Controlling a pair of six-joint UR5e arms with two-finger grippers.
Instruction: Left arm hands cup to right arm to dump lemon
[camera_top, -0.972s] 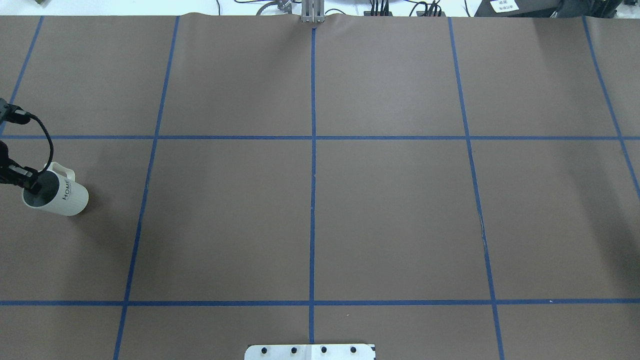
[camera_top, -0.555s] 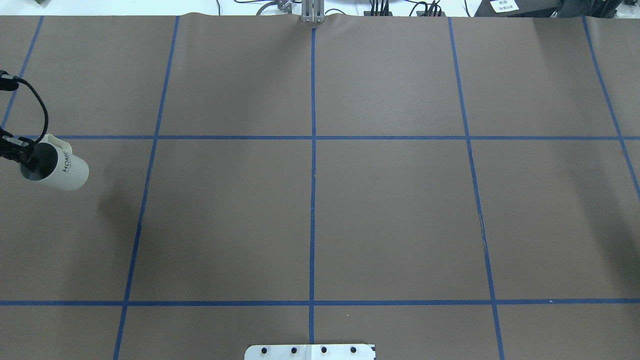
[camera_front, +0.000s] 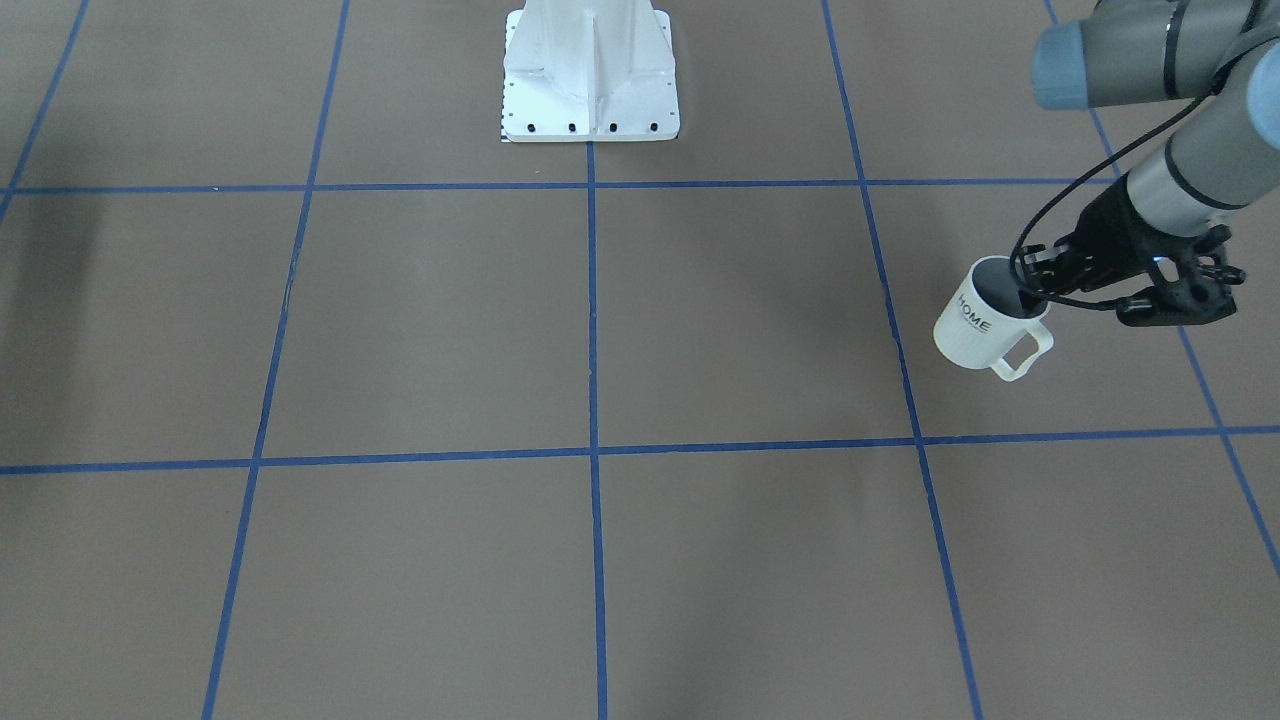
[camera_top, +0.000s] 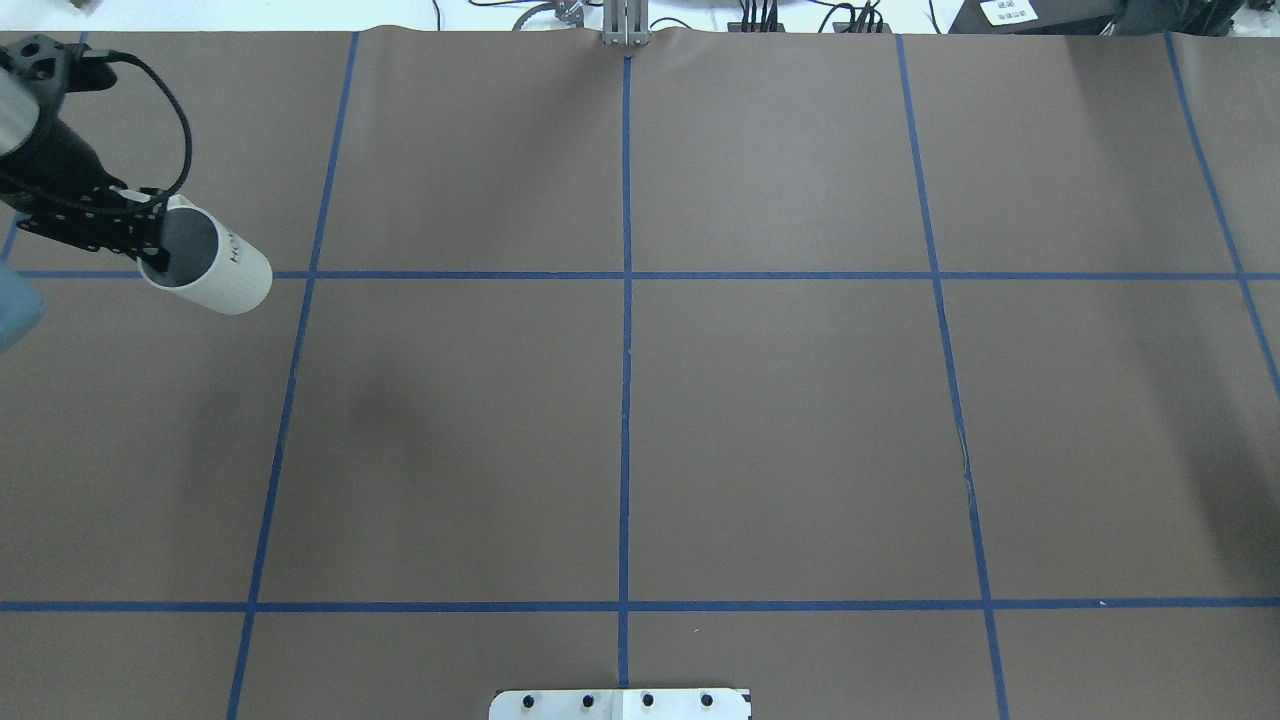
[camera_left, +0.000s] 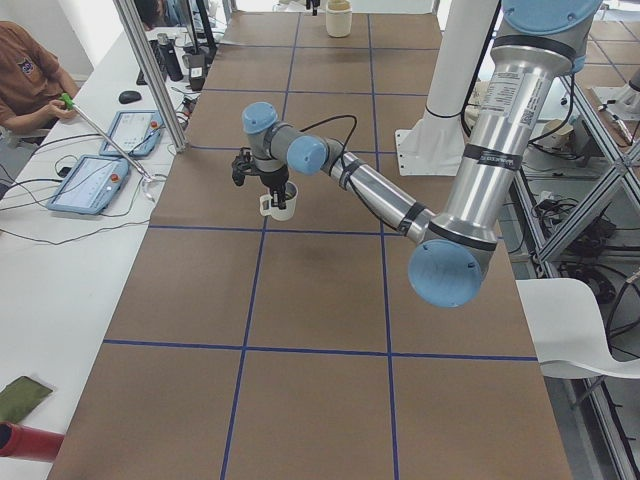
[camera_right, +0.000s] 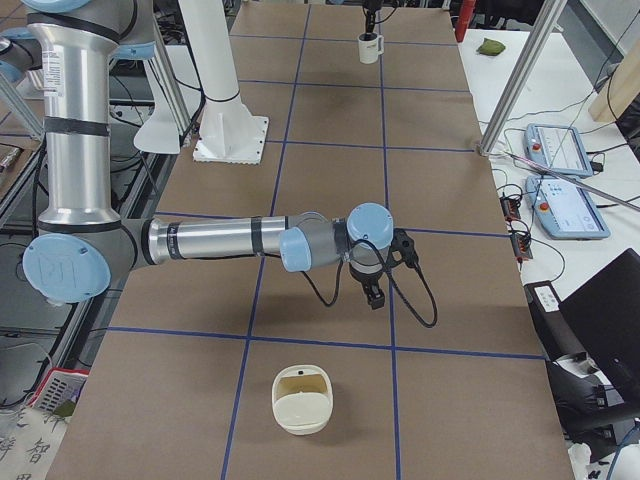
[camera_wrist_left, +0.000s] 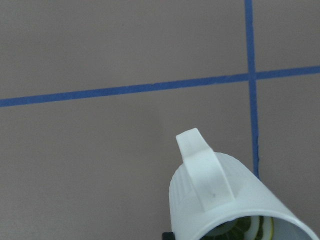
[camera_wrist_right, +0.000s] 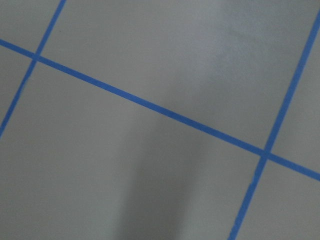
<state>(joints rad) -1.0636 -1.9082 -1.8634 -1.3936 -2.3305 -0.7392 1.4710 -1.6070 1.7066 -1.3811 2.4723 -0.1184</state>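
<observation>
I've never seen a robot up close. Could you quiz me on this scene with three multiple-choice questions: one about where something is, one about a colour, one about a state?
1. Where is the cup?
A. Standing in the middle of the table
B. Held above the table by the left gripper
C. Lying on the floor

2. What colour are the tape lines on the table?
A. Red
B. Yellow
C. Blue

3. What state is the cup in?
A. Holding the lemon
B. Empty
C. Brimming with water

Answers:
1 B: the gripper pinches its rim, and its shadow falls well apart from it.
2 C: the grid is blue in every view.
3 A: the left wrist view shows yellow-green inside its mouth.
</observation>
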